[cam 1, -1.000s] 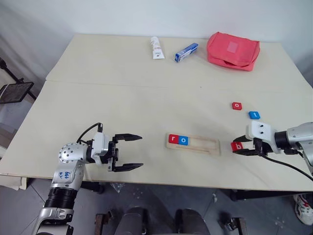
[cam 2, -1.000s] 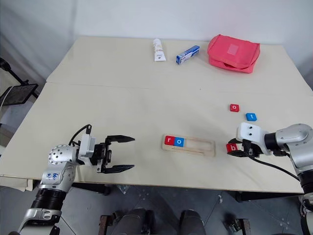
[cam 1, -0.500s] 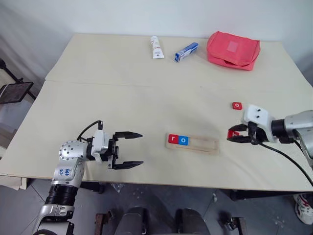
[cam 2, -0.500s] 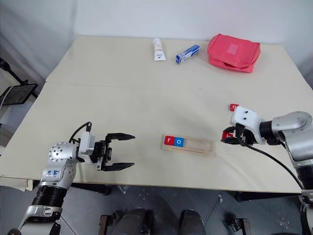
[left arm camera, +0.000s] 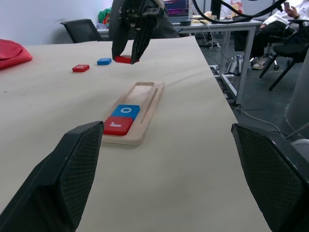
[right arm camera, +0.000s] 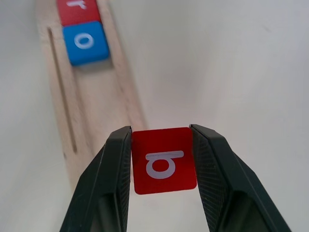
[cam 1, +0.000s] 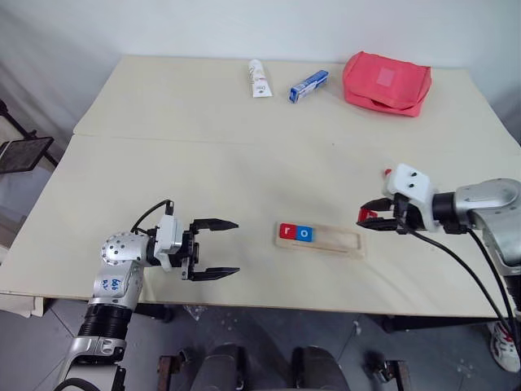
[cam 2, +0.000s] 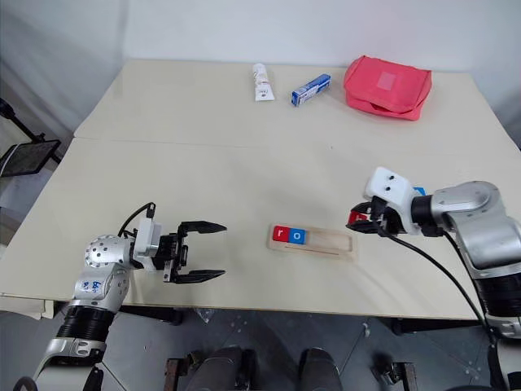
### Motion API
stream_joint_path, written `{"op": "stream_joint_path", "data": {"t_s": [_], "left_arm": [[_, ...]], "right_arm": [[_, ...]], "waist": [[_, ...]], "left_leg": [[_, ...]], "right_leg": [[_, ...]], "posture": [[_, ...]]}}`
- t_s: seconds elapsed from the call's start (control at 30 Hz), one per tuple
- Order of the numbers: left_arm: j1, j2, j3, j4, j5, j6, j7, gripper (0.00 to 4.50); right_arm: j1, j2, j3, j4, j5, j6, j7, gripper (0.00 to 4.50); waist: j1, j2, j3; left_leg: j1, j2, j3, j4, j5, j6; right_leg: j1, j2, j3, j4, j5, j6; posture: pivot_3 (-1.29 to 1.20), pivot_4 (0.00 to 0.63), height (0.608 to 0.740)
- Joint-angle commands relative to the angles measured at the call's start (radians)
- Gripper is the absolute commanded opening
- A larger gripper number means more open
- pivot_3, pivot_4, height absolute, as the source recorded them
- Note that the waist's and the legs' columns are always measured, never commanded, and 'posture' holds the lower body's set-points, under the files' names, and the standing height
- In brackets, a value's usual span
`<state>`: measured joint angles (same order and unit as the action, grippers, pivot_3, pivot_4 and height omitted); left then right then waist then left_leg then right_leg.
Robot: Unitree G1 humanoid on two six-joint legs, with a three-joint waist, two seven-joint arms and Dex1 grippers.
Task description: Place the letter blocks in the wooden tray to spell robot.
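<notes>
The red "b" tile (right arm camera: 164, 160) is being clamped flat between the fingers of the right gripper (cam 2: 364, 221), just past the right end of the wooden tray (cam 1: 335, 239) near the front edge of the surface, probably so it can be lowered level into the groove. The red "r" tile (cam 1: 287, 231) and blue "o" tile (cam 1: 304, 234) are sitting at the tray's left end. The left gripper (cam 1: 213, 248) is being kept level by the front edge, its fingers spread and empty.

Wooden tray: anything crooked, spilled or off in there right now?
Nothing stands out. The wooden tray lies flat with red r and blue o seated side by side at its left end; the right gripper holds red b squarely.
</notes>
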<state>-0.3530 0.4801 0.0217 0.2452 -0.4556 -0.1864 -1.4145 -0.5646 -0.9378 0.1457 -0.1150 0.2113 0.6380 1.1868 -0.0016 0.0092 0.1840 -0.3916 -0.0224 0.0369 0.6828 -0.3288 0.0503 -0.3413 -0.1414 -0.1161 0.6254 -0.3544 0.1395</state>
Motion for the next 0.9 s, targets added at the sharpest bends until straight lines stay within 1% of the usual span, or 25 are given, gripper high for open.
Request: {"op": "stream_joint_path", "data": {"t_s": [0.03,0.13,0.37,0.9], "left_arm": [[-0.015,0.003,0.003,-0.001,-0.004,-0.023,-0.012,4.5],[-0.013,0.001,0.003,-0.004,-0.004,-0.026,-0.007,4.5],[0.006,-0.003,0.002,-0.027,-0.005,-0.026,0.011,4.5],[0.031,-0.001,-0.002,-0.067,-0.004,-0.019,0.047,4.5]], "right_arm": [[-0.05,0.04,0.049,-0.066,0.004,0.051,-0.011,1.45],[-0.082,0.07,0.093,-0.084,-0.002,0.079,-0.018,1.45],[-0.123,0.09,0.172,-0.065,-0.041,0.079,-0.02,1.45],[-0.134,0.113,0.218,-0.014,-0.086,0.036,-0.005,1.45]], "waist": [[0.0,0.0,0.0],[0.001,0.0,0.0],[-0.001,0.0,0.0],[-0.001,0.0,0.0]], "left_leg": [[0.0,0.0,0.0,0.0,0.0,0.0],[0.0,0.0,0.0,0.0,0.0,0.0],[0.0,-0.001,-0.001,0.0,0.0,0.0],[0.0,-0.001,-0.001,0.0,0.0,0.0]], "right_leg": [[0.0,0.0,0.0,0.0,0.0,0.0],[0.0,0.0,0.0,0.0,0.0,0.0],[0.0,0.0,0.0,0.0,0.0,0.0],[0.0,0.0,0.0,0.0,0.0,0.0]], "posture": [[0.0,0.15,0.74],[0.0,0.15,0.74],[0.0,0.15,0.74],[0.0,0.15,0.74]]}}
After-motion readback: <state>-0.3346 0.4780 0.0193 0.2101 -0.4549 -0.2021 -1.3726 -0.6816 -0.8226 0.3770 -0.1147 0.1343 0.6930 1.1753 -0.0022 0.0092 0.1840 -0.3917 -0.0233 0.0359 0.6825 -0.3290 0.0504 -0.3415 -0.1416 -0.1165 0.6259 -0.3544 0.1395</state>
